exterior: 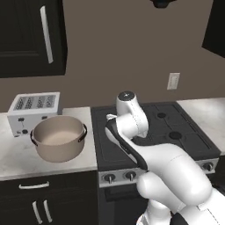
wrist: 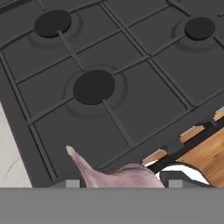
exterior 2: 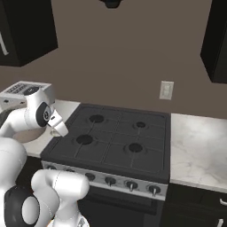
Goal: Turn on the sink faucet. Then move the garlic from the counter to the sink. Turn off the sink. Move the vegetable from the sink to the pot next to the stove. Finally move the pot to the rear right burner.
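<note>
At the far left of the left base view a white toaster stands at the back of the pale worktop, and just in front of it sits the beige pot with dark handles, upright and seemingly empty. Right of the pot lies the black stove, its knobs along the front edge; the white arm rises over the stove's left half and hides part of it. A wall socket is on the brown wall above, dark cabinets higher up. The right base view shows all four burners bare and more worktop to the right. In the hand view the garlic, pale mauve with a tapering stalk pointing up-left, sits at the bottom edge, clasped in the claw above the stove's front left burner.
</note>
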